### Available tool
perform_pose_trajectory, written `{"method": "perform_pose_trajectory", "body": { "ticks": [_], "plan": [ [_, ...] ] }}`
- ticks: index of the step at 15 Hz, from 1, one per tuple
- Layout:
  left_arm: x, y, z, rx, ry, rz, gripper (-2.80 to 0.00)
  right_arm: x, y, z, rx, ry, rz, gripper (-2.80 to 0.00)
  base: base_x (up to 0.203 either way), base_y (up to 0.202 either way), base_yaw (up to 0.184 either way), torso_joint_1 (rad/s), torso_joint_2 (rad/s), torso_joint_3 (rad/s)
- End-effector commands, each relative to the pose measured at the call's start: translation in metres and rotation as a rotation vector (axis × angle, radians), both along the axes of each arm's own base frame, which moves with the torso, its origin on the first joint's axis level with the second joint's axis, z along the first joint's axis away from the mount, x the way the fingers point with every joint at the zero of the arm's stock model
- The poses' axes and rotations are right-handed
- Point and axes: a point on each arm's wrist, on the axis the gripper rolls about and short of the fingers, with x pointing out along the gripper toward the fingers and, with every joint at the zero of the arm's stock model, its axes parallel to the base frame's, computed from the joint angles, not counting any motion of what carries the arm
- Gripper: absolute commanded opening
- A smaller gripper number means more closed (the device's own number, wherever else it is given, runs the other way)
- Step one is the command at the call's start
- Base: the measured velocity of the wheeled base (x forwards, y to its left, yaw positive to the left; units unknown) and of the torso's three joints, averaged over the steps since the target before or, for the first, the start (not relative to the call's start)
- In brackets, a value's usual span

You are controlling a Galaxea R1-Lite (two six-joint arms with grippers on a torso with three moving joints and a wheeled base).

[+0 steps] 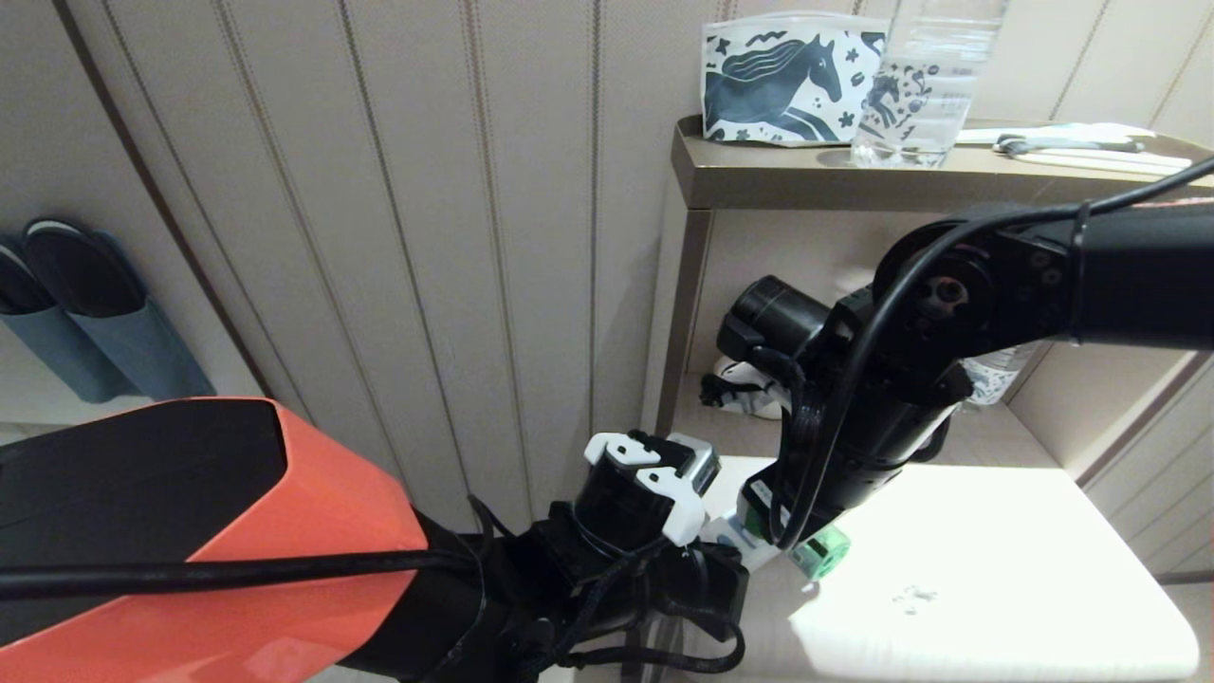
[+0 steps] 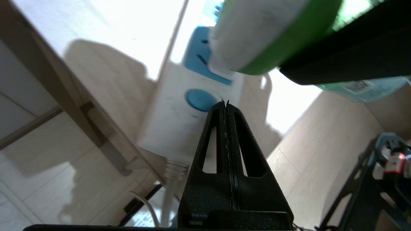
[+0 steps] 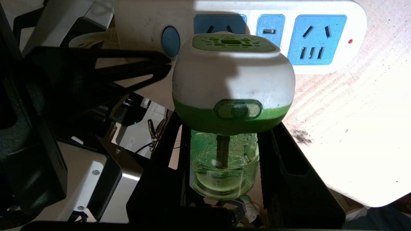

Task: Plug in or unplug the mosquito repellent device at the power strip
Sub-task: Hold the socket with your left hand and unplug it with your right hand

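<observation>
Taking the power strip [image 3: 321, 64] as landmark: at the far left of the head view, well away from it, two dark slippers [image 1: 76, 313] sit in blue wall pockets. The left gripper [image 2: 224, 104] reaches in at the strip's cord end, its two black fingers pressed flat together with nothing between them, tips resting at the edge of the blue oval button [image 2: 199, 100]; whether they press it cannot be told. Just past that button stands the mosquito repellent device [image 3: 232, 83], its white head against the nearest light-blue socket panel, its green bottle pointing away from the strip. The right gripper [image 3: 224, 160] has its jaws partly closed around that bottle, one finger on either side. The strip lies on a pale bedside surface [image 1: 996, 569]. Above and beyond it, a shelf [image 1: 778, 175] carries a horse-print pouch [image 1: 787, 85] and a clear water bottle [image 1: 925, 85].
</observation>
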Motion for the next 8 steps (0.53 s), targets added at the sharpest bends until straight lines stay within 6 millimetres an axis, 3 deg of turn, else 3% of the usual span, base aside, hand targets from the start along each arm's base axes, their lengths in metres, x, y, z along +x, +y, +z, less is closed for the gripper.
{"method": "perform_pose_trajectory", "body": {
  "ticks": [1,8],
  "plan": [
    [0.0,-0.0006,-0.002,0.003,0.004,0.002,-2.8,-0.0025,0.0009,0.0034,0.004,-0.008,0.006,-2.8,0.0,0.0,0.0,0.0,0.0,0.0],
    [-0.0004,-0.0011,-0.0054,0.01,0.009,-0.001,-2.8,-0.0044,0.0018,0.0065,-0.029,-0.042,0.001,-2.8,0.0,0.0,0.0,0.0,0.0,0.0]
  ]
}}
